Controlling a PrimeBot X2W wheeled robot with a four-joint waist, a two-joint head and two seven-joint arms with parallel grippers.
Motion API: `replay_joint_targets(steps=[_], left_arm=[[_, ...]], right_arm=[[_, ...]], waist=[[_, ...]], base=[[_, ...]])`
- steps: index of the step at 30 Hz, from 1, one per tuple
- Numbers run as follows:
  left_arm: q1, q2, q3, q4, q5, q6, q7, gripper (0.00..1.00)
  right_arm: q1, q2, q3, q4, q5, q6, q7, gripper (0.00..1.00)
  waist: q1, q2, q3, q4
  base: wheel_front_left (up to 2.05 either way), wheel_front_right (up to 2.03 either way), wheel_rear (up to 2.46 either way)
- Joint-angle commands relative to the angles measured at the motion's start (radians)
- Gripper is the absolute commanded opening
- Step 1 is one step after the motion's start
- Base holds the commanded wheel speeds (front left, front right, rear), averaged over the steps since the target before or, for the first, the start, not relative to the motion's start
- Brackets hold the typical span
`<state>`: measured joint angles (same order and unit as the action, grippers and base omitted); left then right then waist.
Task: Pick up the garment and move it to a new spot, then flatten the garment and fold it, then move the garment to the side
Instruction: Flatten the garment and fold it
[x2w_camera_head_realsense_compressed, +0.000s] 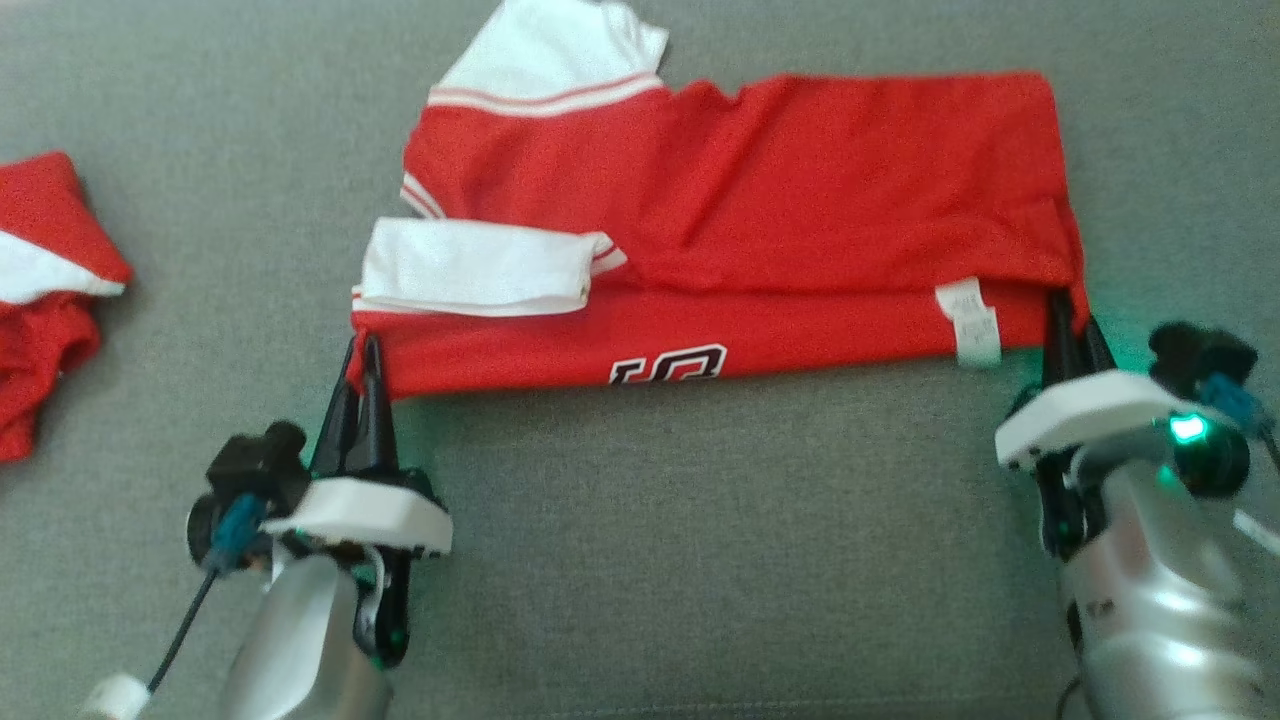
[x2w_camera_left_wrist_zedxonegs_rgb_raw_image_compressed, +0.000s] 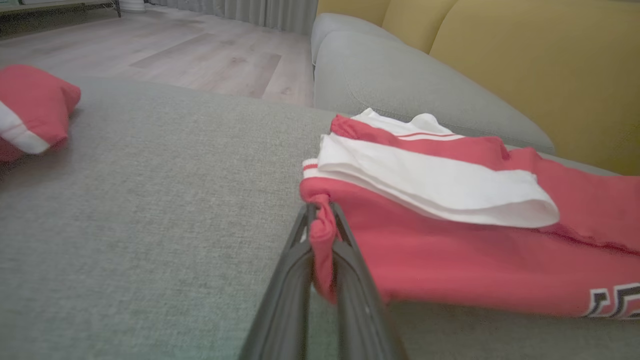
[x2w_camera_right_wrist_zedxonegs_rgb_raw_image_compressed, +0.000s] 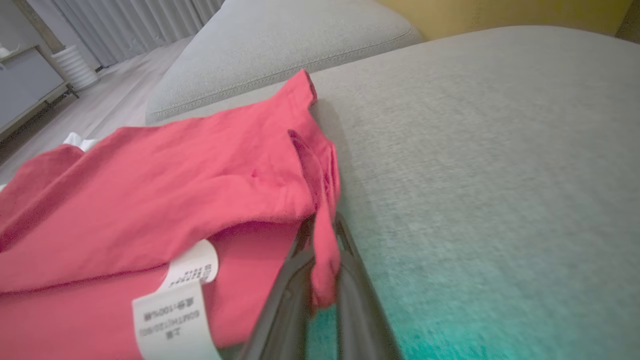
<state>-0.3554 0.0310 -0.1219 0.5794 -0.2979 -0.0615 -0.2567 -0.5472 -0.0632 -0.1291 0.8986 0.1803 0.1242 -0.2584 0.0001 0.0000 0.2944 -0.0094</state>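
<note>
The garment is a red jersey with white sleeves, lying partly folded across the grey sofa seat. A white sleeve is folded onto its left part, and a white care label hangs near its right end. My left gripper is shut on the garment's near left corner. At the near right corner my right gripper is shut on red cloth pinched between its fingers. Black-and-white lettering shows on the near edge.
Another red and white garment lies bunched at the far left of the seat. A grey cushion and yellow backrest rise behind the jersey, with wooden floor beyond.
</note>
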Motion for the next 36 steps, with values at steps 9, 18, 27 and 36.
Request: replay_joint_targets(steps=[9, 18, 27, 36], left_arm=[[0.200, 0.019, 0.052, -0.070, -0.003, 0.019, -0.005, 0.00], [0.225, 0.019, 0.015, -0.127, -0.022, 0.024, -0.005, 1.00], [0.030, 0.035, 0.010, -0.099, 0.081, -0.029, -0.005, 1.00], [-0.281, 0.083, -0.102, 0.092, 0.107, -0.067, -0.005, 1.00]], right_arm=[[0.185, -0.025, 0.032, -0.069, 0.088, 0.007, -0.003, 0.00], [0.191, -0.065, 0.084, -0.072, 0.193, 0.007, -0.002, 1.00], [0.029, -0.146, 0.127, -0.108, 0.166, 0.007, 0.072, 1.00], [-0.161, -0.180, 0.172, 0.000, 0.117, 0.007, 0.221, 1.00]], waist=[[-0.0001, 0.0000, -0.171, -0.003], [-0.0001, 0.0000, -0.148, 0.014], [-0.0001, 0.0000, -0.068, 0.016], [-0.0001, 0.0000, 0.029, 0.028]], base=[[0.00, 0.00, 0.00], [0.00, 0.00, 0.00], [0.00, 0.00, 0.00], [0.00, 0.00, 0.00]])
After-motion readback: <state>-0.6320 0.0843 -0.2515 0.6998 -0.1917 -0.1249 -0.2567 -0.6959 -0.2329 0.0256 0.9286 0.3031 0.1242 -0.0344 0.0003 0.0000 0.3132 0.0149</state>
